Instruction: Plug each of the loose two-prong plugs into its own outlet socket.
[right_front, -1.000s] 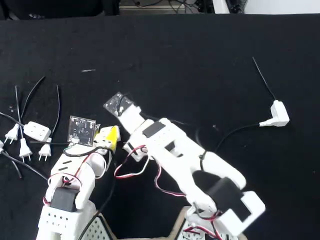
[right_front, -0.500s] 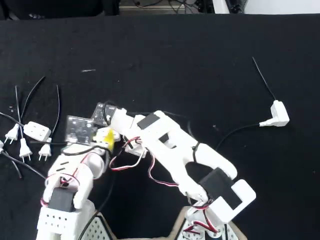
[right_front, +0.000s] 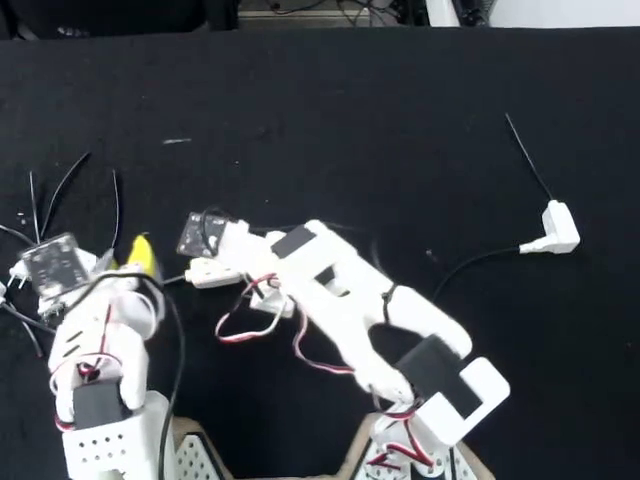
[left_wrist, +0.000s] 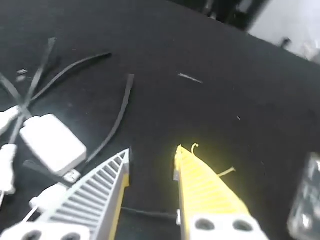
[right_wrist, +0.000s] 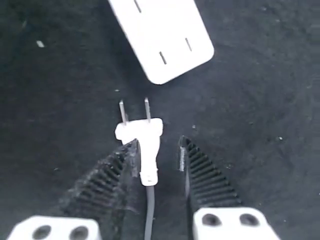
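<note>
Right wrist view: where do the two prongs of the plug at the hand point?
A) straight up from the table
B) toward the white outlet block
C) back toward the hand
B: the plug lies flat in the open right hand, its prongs aimed at the slotted white outlet block, not yet inserted.

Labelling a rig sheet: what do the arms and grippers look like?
The left arm and right arm are white plastic with black motors and red, white and black wires. The left gripper has one white and one yellow ribbed finger; the right gripper, dark ribbed fingers on white bases.
</note>
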